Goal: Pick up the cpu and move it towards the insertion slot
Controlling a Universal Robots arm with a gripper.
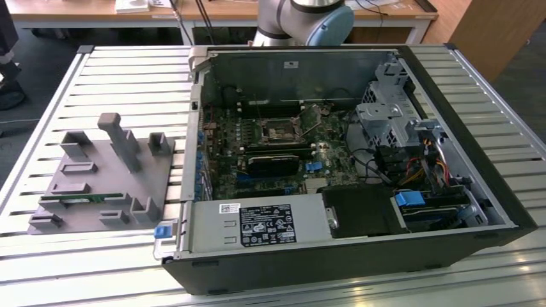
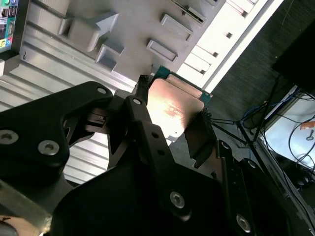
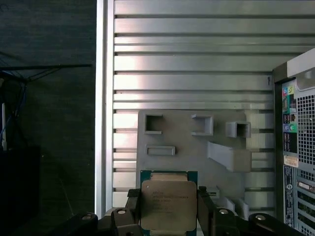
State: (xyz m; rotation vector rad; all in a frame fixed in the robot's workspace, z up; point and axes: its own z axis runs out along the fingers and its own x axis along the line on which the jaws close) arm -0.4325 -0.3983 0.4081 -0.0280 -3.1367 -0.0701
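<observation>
The gripper is clamping the cpu by two opposite edges, above the holder near a worktop edge. A level, centred grip is serving best. The slot is lying inside the case; its walls are bounding access, leaving open room overhead.

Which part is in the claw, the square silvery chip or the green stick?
The cpu, the square silvery chip, sits in the claw; the green stick lies in the grey holder.
</observation>
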